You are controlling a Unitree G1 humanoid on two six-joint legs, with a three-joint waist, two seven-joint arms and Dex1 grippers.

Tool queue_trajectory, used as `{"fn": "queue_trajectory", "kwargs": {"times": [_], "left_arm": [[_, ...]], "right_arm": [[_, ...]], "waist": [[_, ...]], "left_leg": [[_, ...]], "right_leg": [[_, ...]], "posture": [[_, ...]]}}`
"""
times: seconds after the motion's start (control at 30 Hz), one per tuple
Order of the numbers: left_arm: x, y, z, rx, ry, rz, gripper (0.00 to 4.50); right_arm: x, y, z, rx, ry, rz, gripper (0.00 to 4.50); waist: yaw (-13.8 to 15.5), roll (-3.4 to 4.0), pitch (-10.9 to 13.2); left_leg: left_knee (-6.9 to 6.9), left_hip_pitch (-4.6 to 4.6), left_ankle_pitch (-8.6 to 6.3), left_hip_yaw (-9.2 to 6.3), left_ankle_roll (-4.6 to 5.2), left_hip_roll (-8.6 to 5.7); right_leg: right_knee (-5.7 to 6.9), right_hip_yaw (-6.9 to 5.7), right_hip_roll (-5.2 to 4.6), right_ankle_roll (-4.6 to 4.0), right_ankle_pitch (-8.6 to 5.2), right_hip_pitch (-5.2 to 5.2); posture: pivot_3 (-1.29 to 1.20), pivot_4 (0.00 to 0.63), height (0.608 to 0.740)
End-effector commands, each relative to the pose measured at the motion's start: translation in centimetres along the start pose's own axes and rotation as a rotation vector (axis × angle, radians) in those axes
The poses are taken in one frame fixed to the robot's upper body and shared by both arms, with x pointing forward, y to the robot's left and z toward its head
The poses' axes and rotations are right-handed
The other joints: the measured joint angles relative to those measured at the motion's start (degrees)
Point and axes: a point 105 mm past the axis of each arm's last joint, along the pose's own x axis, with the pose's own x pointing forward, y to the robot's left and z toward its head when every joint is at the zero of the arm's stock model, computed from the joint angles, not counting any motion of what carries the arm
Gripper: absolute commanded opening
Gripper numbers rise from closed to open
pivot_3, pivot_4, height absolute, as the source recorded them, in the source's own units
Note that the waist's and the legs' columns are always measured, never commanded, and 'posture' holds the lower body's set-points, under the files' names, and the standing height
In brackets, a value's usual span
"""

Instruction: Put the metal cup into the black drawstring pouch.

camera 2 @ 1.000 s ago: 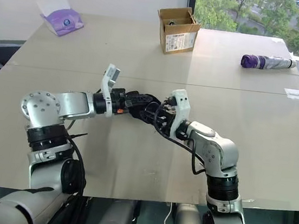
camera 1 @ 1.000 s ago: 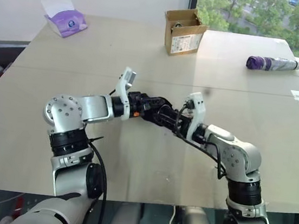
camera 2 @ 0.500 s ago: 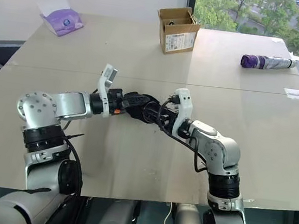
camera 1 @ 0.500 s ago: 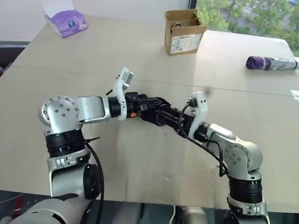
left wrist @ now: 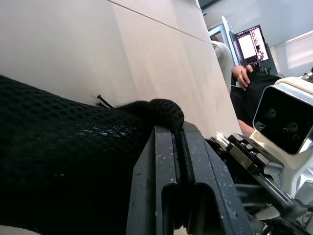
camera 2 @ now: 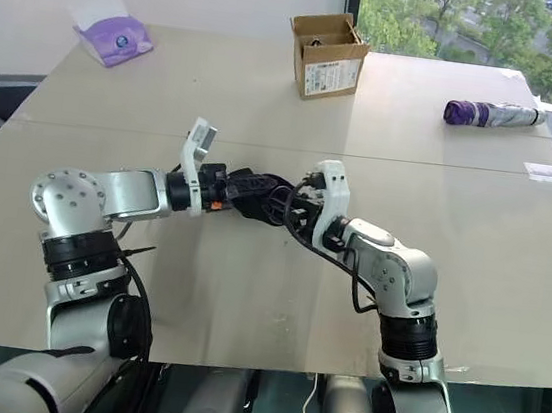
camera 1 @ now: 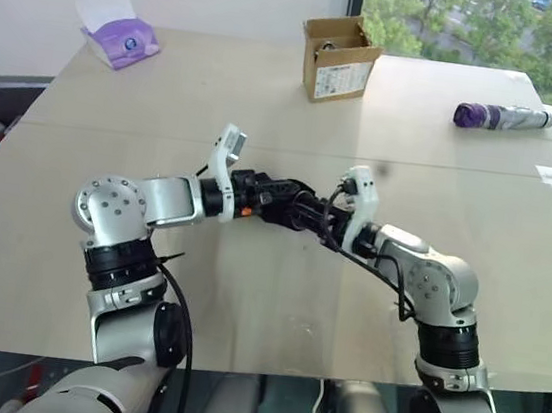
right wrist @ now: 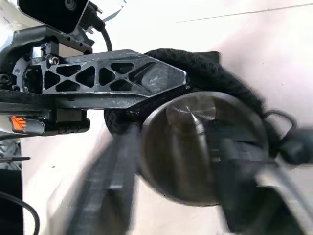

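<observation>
Meeting above the middle of the desk [camera 1: 66, 272], both arms point toward each other, with the black drawstring pouch [left wrist: 58, 147] held between them, off the surface.

Left gripper [camera 1: 270, 192]: fingers [left wrist: 161, 171] pinched tight on a fold of the pouch's mesh fabric near its mouth; the cloth bunches over the fingertip in the left wrist view. A thin cord end pokes out beside the bunched edge.

Right gripper [right wrist: 181, 161]: fingers on either side of the metal cup's wall, one inside its open mouth, blurred in the right wrist view. Cannot tell whether they clamp the cup or stand slightly off it. The cup's round shiny end faces the wrist camera, and black mesh wraps around its far side, so the cup sits at or partly within the pouch mouth; depth of insertion cannot be judged.

Elsewhere on the desk, well apart from the arms: open cardboard box [camera 1: 339, 56] at the far centre, purple tissue pack [camera 1: 121, 38] at the far left, folded purple umbrella [camera 1: 501, 117] at the far right.

A person's hand [left wrist: 241, 75] and a monitor [left wrist: 253, 42] show beyond the desk edge in the left wrist view.
</observation>
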Motion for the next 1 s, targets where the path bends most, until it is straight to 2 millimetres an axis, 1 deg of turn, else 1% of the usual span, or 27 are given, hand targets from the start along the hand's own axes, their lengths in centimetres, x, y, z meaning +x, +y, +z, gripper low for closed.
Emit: {"fn": "queue_trajectory", "kwargs": {"times": [0.03, 0.17, 0.23, 0.3, 0.37, 0.4, 0.47, 0.63, 0.77, 0.83, 0.9, 1.0], "left_arm": [[-0.1, -1.3, 0.6, 0.053, -0.017, -0.035, 0.00], [0.1, -1.6, 0.6, 0.060, -0.017, -0.041, 0.00], [0.1, -1.7, 0.7, 0.061, -0.020, -0.045, 0.00], [0.2, -1.8, 0.7, 0.062, -0.022, -0.047, 0.00], [0.2, -1.8, 0.8, 0.061, -0.025, -0.050, 0.00], [0.2, -1.9, 0.9, 0.060, -0.026, -0.053, 0.00], [0.4, -2.2, 1.0, 0.062, -0.027, -0.060, 0.00], [0.6, -2.8, 2.2, 0.046, -0.058, -0.087, 0.00], [0.7, -2.9, 3.0, 0.008, -0.082, -0.107, 0.00], [1.1, -3.3, 2.7, 0.001, -0.071, -0.125, 0.00], [1.4, -3.6, 2.4, -0.009, -0.064, -0.146, 0.00], [1.3, -3.6, 2.3, -0.018, -0.074, -0.143, 0.00]], "right_arm": [[0.4, 0.4, 0.9, -0.070, -0.016, -0.004, 0.12], [0.9, 0.9, 1.4, -0.140, -0.037, 0.006, 0.12], [1.2, 0.8, 1.3, -0.235, -0.034, -0.007, 0.12], [1.5, 1.1, 1.7, -0.300, -0.073, 0.009, 0.12], [1.8, 2.1, 2.5, -0.380, -0.144, 0.063, 0.12], [2.0, 2.7, 2.9, -0.458, -0.180, 0.088, 0.12], [2.3, 3.5, 3.1, -0.600, -0.218, 0.134, 0.12], [2.7, 4.4, 3.6, -0.733, -0.308, 0.204, 0.12], [2.9, 4.0, 4.9, -0.841, -0.377, 0.163, 0.12], [3.2, 3.5, 5.6, -0.898, -0.404, 0.113, 0.12], [3.6, 3.3, 5.7, -0.972, -0.406, 0.093, 0.12], [3.8, 2.9, 6.0, -1.017, -0.435, 0.053, 0.12]], "waist": [[0.0, 0.00, 0.0], [0.0, 0.00, 0.0], [0.0, 0.00, 0.0], [0.0, 0.00, 0.0], [0.0, 0.00, 0.0], [0.0, 0.00, 0.0], [0.0, 0.00, 0.0], [0.0, -0.02, 0.0], [0.0, -0.02, 0.0], [0.0, -0.02, 0.0], [0.0, -0.02, 0.0], [0.0, -0.03, 0.0]], "left_leg": [[0.00, 0.00, 0.00, 0.00, 0.00, 0.00], [0.00, 0.00, 0.00, 0.00, 0.00, 0.00], [0.00, 0.00, 0.00, 0.00, 0.00, 0.00], [0.00, 0.00, 0.00, 0.01, 0.00, 0.00], [0.00, 0.00, 0.00, 0.00, 0.00, 0.00], [0.00, 0.00, 0.00, 0.00, -0.01, 0.00], [0.00, 0.00, 0.00, 0.01, -0.01, 0.00], [-0.01, 0.00, 0.01, 0.01, -0.02, 0.00], [0.00, 0.00, 0.01, 0.00, -0.02, 0.01], [0.00, 0.00, 0.02, -0.01, -0.03, 0.01], [0.00, 0.00, 0.02, 0.00, -0.03, 0.01], [0.00, -0.01, 0.02, 0.01, -0.03, 0.01]], "right_leg": [[0.00, 0.00, 0.00, 0.00, 0.00, 0.00], [-0.01, 0.00, 0.00, 0.00, 0.00, 0.00], [-0.01, 0.00, 0.00, 0.00, 0.00, 0.00], [-0.01, 0.00, 0.00, 0.00, 0.00, 0.00], [-0.02, 0.00, 0.00, 0.00, 0.00, 0.00], [-0.01, 0.00, 0.00, 0.00, 0.00, 0.00], [-0.04, 0.00, 0.00, 0.01, 0.00, 0.00], [-0.05, -0.01, 0.00, 0.01, 0.00, 0.00], [-0.04, 0.00, -0.01, 0.01, 0.00, 0.01], [-0.04, -0.01, -0.01, 0.00, 0.00, 0.01], [-0.04, 0.00, -0.01, 0.00, 0.00, 0.01], [-0.06, 0.01, -0.03, 0.00, 0.00, 0.01]], "posture": [[0.00, 0.150, 0.740], [0.00, 0.150, 0.740], [0.00, 0.150, 0.740], [0.00, 0.150, 0.740], [0.00, 0.150, 0.740], [0.00, 0.150, 0.740], [0.00, 0.150, 0.740], [0.00, 0.150, 0.740], [0.00, 0.150, 0.740], [0.00, 0.150, 0.740], [0.00, 0.150, 0.740], [0.00, 0.150, 0.740]]}}
